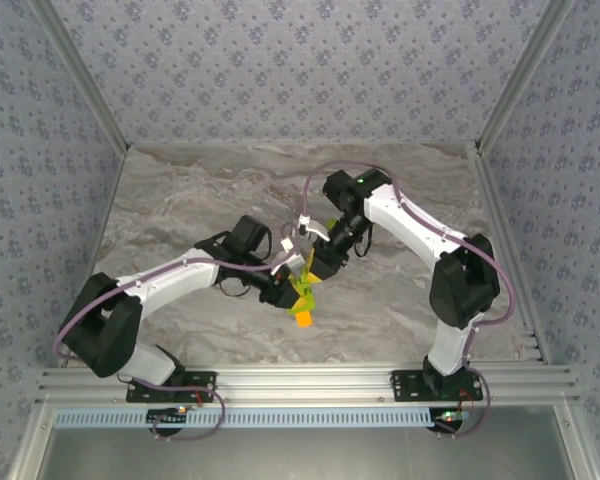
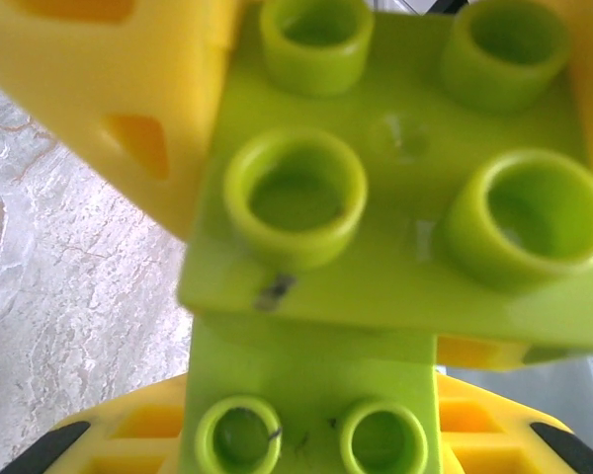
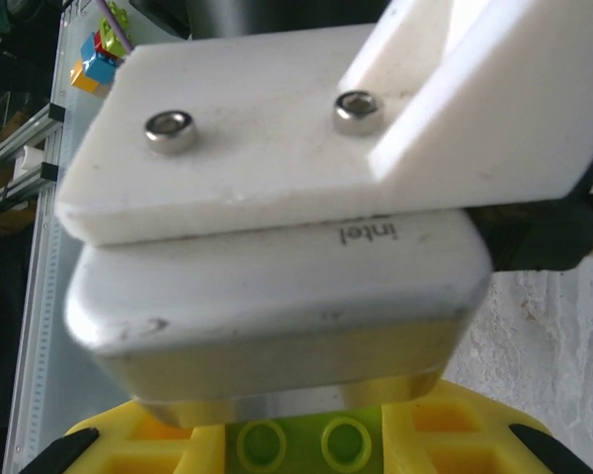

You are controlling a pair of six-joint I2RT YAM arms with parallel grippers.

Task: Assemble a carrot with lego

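This is a robotics lab test cell. Two white robot arms (image 1: 180,272) (image 1: 405,215) with looped purple cables (image 1: 85,315) are bolted to an aluminium rail (image 1: 310,378) at the table's (image 1: 180,200) near edge. Patterned screen walls (image 1: 280,60) in metal framing (image 1: 80,75) box in the marble-look surface, as in a purpose-built recording enclosure.

White arms (image 1: 175,280), blk joints (image 1: 463,290), purple cables (image 1: 325,168).

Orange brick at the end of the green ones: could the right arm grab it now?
Probably not yet. The right tool is shut on the lime-green bricks, and the left tool grips them too. The orange brick sticks out bare at their end, but the right tool would have to let go first.
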